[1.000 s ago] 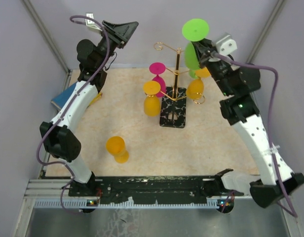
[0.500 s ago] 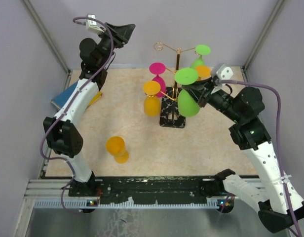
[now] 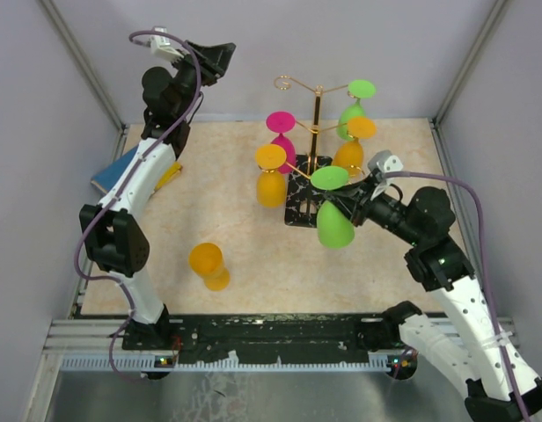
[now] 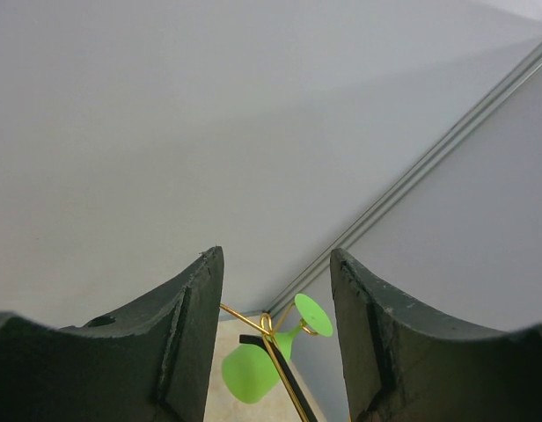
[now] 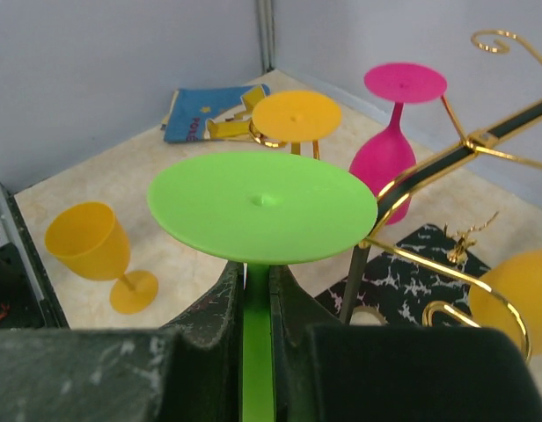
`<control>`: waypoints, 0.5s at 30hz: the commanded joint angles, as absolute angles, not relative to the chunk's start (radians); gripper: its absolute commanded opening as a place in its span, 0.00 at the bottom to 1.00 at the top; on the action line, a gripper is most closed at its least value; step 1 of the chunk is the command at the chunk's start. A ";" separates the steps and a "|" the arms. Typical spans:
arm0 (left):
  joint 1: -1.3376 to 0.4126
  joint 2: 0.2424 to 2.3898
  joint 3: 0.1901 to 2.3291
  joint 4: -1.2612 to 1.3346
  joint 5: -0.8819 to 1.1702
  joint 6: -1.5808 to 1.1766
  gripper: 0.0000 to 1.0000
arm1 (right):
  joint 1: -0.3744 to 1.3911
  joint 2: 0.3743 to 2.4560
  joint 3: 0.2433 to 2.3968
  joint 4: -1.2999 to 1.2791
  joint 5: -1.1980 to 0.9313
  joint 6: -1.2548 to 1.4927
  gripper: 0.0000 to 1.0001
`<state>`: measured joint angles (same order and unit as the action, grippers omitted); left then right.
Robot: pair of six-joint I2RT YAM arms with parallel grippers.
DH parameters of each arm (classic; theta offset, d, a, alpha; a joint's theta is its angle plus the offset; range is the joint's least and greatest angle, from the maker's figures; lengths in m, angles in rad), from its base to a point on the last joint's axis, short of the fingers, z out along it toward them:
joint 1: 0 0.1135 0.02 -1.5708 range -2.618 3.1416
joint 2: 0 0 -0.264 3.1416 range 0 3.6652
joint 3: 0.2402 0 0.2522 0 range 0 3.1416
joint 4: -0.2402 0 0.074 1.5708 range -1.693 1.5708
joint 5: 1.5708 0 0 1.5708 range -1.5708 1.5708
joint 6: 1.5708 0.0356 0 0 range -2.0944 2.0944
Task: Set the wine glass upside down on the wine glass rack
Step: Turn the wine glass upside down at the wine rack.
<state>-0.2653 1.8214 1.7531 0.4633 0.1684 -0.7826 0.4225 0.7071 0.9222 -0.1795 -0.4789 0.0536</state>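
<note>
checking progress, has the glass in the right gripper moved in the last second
Yes. The held glass moved toward the near edge, from the rack's far right to beside its base.

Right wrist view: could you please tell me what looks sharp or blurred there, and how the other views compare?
Right wrist view: the foot of the green wine glass is crisp, the right tool beneath dark and soft. Left wrist view: the left tool looms large and soft against a featureless grey wall. Top view: even light, no glare, faint shadow by the upright orange glass.
</note>
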 commanded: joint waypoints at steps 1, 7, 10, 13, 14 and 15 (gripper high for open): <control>-0.259 1.802 1.758 0.486 0.150 -0.751 0.58 | 0.422 0.651 0.864 -0.118 -0.424 0.074 0.00; -0.259 1.794 1.761 0.492 0.126 -0.713 0.58 | 0.423 0.560 0.729 -0.061 -0.302 0.086 0.00; -0.258 1.789 1.757 0.491 0.118 -0.699 0.58 | 0.430 0.533 0.690 -0.066 -0.256 0.085 0.00; -0.258 1.783 1.743 0.500 0.111 -0.699 0.58 | 0.441 0.530 0.666 -0.084 -0.221 0.059 0.00; -0.258 1.781 1.740 0.501 0.110 -0.699 0.58 | 0.444 0.528 0.655 -0.072 -0.209 0.054 0.00; -0.258 1.780 1.739 0.503 0.109 -0.696 0.58 | 0.446 0.522 0.641 -0.055 -0.200 0.053 0.00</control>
<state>-0.2634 1.8191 1.7508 0.4644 0.1272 -0.7216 0.4301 0.5407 0.6647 -0.1410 -0.2729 0.0700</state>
